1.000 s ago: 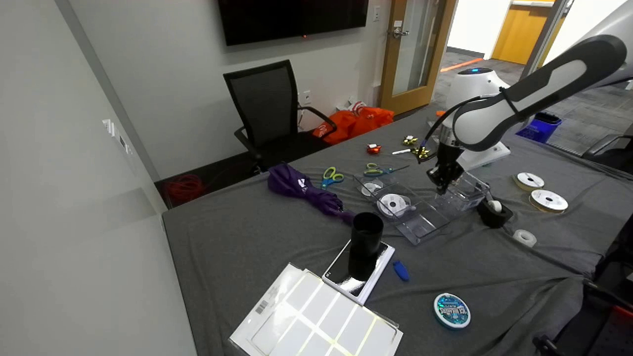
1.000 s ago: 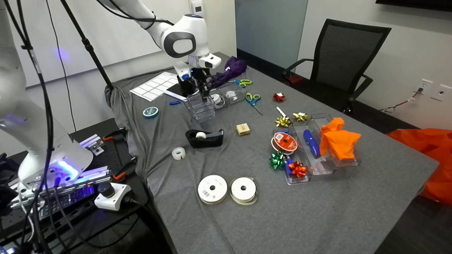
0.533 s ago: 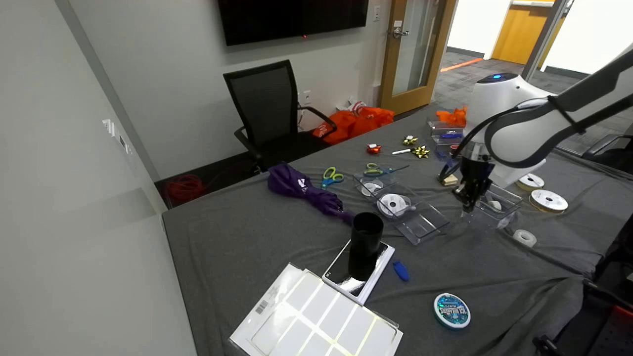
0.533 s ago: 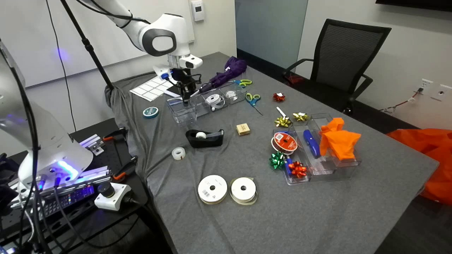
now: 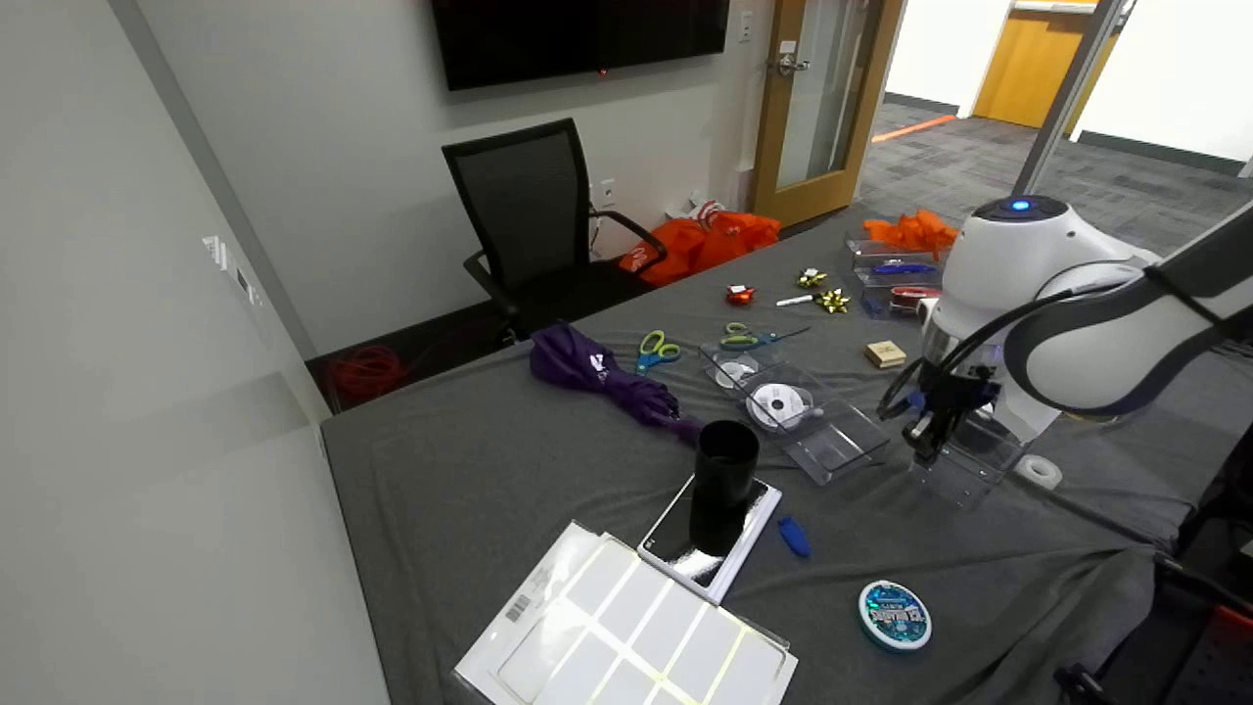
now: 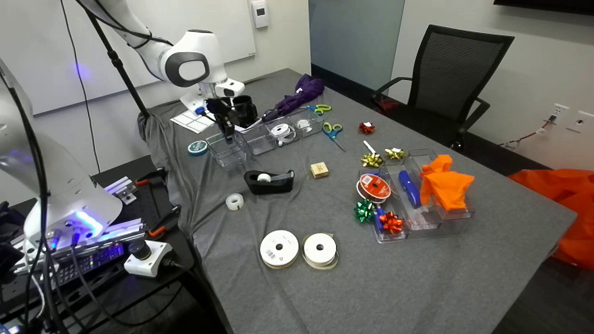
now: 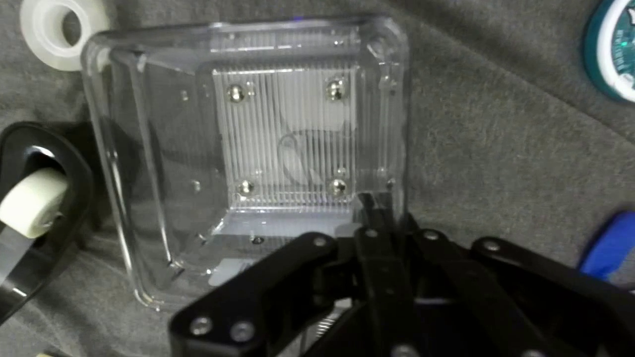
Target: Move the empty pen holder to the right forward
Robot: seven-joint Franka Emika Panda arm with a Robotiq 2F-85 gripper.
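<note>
Container [image 5: 964, 480], clear and square, is held by the gripper [image 5: 923, 453] in an exterior view, apart from the divided clear tray [image 5: 832, 450]; a black cup [image 5: 726, 455] is stood upright on a flat glossy box [image 5: 675, 539]. In an exterior view, the cup [image 6: 244, 110] is seen behind the gripper, and a tape dispenser [image 6: 269, 184] near the container. In the wrist view, one container wall is pinched between the fingers [image 7: 374, 248], one inside, one outside.

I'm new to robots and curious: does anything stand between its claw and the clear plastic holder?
Nothing visible does: in the wrist view, the gripper appears to be clamped directly on one wall of the clear plastic holder.
</note>
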